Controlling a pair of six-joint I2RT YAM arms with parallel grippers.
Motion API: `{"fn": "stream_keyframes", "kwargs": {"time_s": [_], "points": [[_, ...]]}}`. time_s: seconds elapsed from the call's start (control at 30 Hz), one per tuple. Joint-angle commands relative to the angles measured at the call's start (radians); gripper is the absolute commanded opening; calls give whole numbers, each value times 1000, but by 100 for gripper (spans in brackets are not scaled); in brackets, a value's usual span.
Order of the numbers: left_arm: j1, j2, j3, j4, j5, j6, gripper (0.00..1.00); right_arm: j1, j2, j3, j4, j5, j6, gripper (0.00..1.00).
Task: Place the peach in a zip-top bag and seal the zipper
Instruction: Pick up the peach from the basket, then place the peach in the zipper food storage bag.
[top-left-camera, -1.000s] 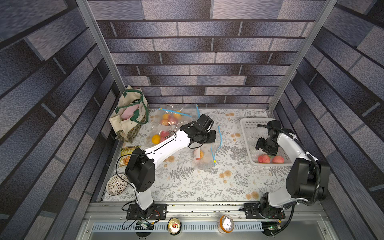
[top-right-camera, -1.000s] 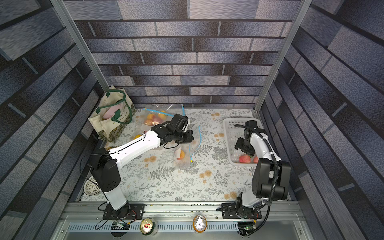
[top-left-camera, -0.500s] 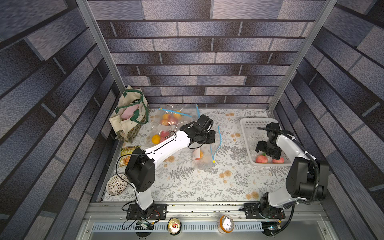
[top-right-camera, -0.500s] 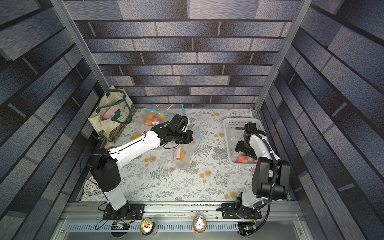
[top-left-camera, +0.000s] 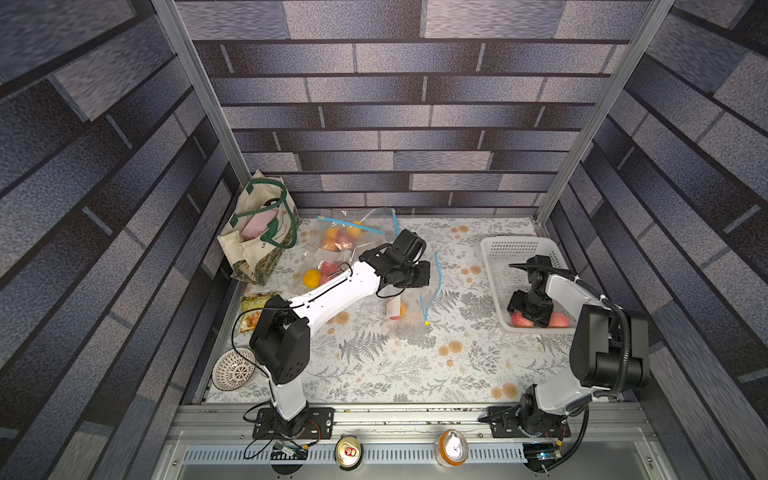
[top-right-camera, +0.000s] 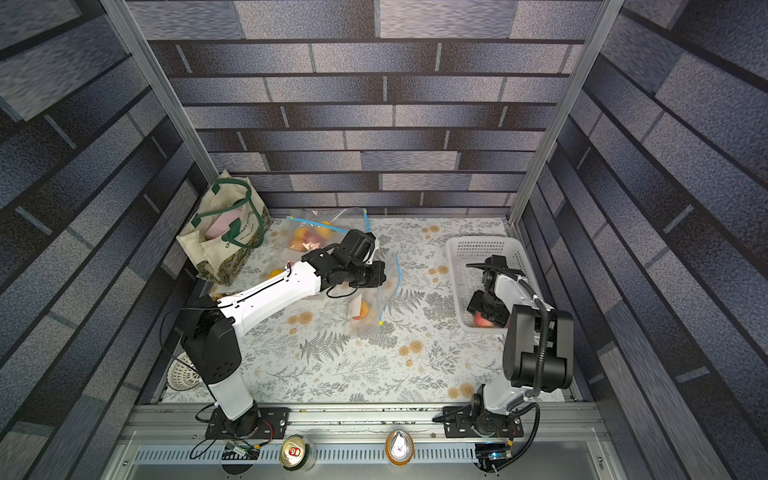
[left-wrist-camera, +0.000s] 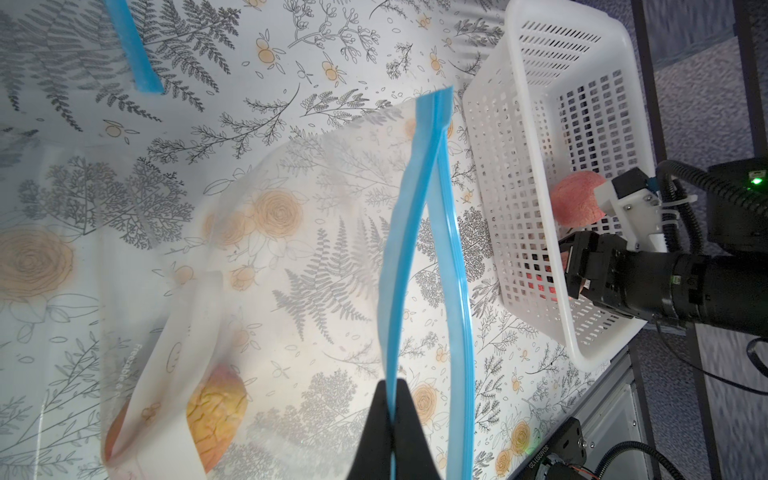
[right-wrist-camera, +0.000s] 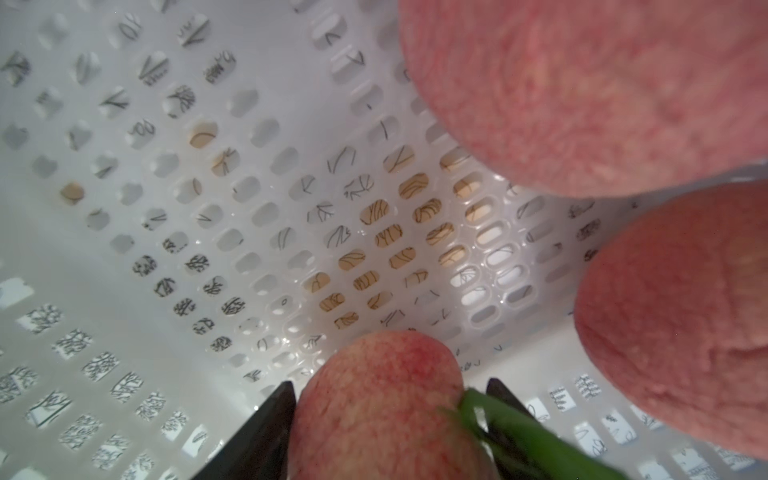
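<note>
A clear zip-top bag (top-left-camera: 409, 320) with a blue zipper strip lies mid-table, its mouth apart in the left wrist view (left-wrist-camera: 311, 249). One yellow-red peach (left-wrist-camera: 216, 411) is inside it beside a white label. My left gripper (left-wrist-camera: 390, 386) is shut on one side of the blue strip and holds it up (top-left-camera: 432, 270). My right gripper (right-wrist-camera: 390, 384) is down in the white basket (top-left-camera: 498, 249), closing around a pink peach (right-wrist-camera: 374, 415) with a green leaf. Two more peaches (right-wrist-camera: 582, 83) lie close beside it.
A cloth tote bag (top-left-camera: 262, 232) stands at the back left. Next to it lies a second zip bag with fruit (top-left-camera: 345, 237), and an orange (top-left-camera: 311, 277). A snack packet (top-left-camera: 255, 301) and a white strainer (top-left-camera: 232, 368) sit along the left edge. Two cans (top-left-camera: 348, 451) stand on the front rail.
My right gripper has moved down toward the near end of the basket and its jaws have come in around a peach. The left arm and the bag have stayed where they were.
</note>
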Motion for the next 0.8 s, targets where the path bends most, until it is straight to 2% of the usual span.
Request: {"fn": "stream_keyframes", "kwargs": {"time_s": [0.0, 0.1, 0.27, 0.37, 0.43, 0.53, 0.67, 0.77], "points": [[9, -51, -15, 0, 6, 22, 0, 4, -48, 42, -27, 1, 7, 69], [10, -50, -11, -1, 6, 23, 0, 6, -96, 74, -58, -20, 3, 65], [9, -41, -5, -1, 14, 27, 0, 27, -165, 156, -119, -43, -10, 64], [7, -34, 2, -2, 14, 26, 0, 83, -202, 208, -156, -48, -8, 64], [4, -26, 10, -4, 17, 27, 0, 150, -235, 260, -163, -75, 12, 64], [-1, -11, 27, -9, 17, 24, 0, 313, -253, 344, -131, -182, 76, 64], [-2, 0, 45, -12, 17, 16, 0, 520, -260, 358, 58, -342, 199, 65], [0, 0, 50, -17, 23, 16, 0, 600, -269, 306, 243, -403, 307, 66]]}}
